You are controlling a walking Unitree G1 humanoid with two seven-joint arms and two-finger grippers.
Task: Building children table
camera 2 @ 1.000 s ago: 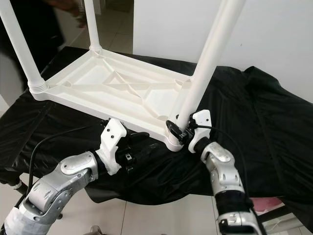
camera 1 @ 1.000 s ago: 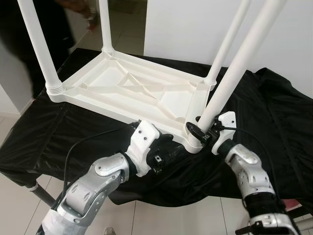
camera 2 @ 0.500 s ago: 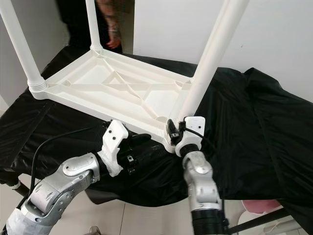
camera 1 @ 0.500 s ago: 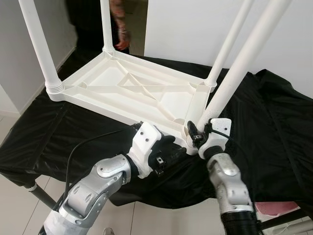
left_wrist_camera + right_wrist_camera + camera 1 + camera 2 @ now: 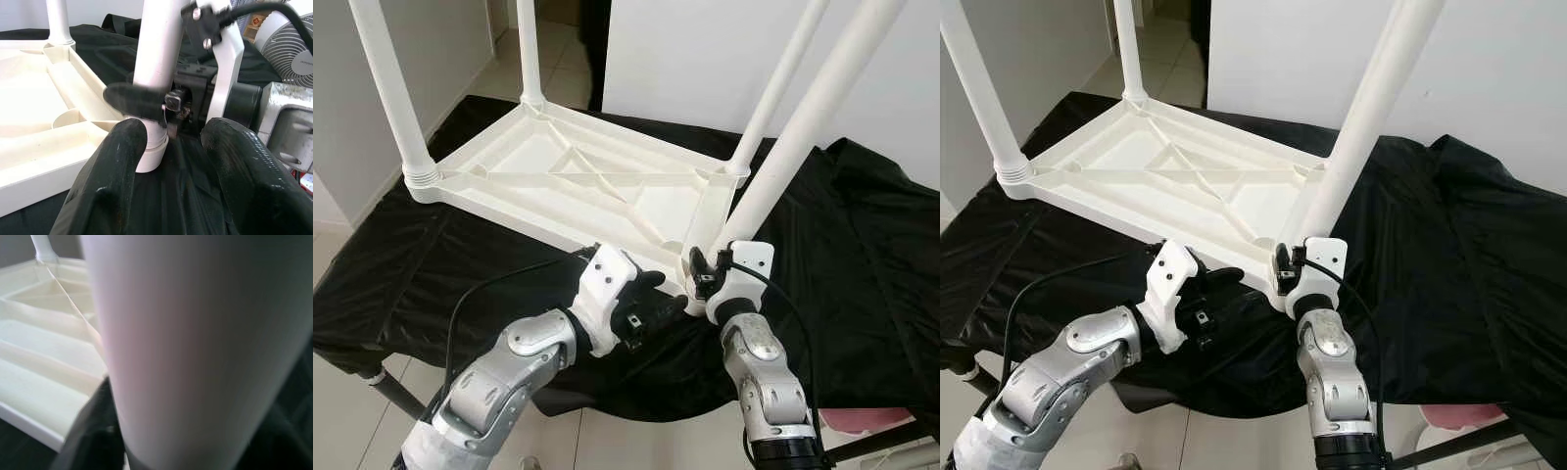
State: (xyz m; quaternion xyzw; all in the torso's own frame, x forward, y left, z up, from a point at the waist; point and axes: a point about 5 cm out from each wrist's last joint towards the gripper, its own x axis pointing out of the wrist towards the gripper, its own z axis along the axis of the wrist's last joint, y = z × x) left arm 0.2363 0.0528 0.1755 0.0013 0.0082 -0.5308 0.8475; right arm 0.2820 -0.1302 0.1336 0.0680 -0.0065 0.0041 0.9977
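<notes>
On the black cloth point(image 5: 862, 255) all four legs stand socketed in our upturned tabletop point(image 5: 597, 191); our right gripper point(image 5: 705, 274) clamps the nearest leg point(image 5: 793, 147), left gripper point(image 5: 651, 305) wide open, holding nothing.

Bright even daylight; right wrist view blurred close-up.

Head stereo downward; wrist views close-up.

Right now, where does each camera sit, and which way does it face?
Eye views: head, looking down at the upturned table; both arms show.
Left wrist: behind the left hand, facing the near leg and the right hand clamped on it.
Right wrist: pressed against that leg.
All share the leg.
</notes>
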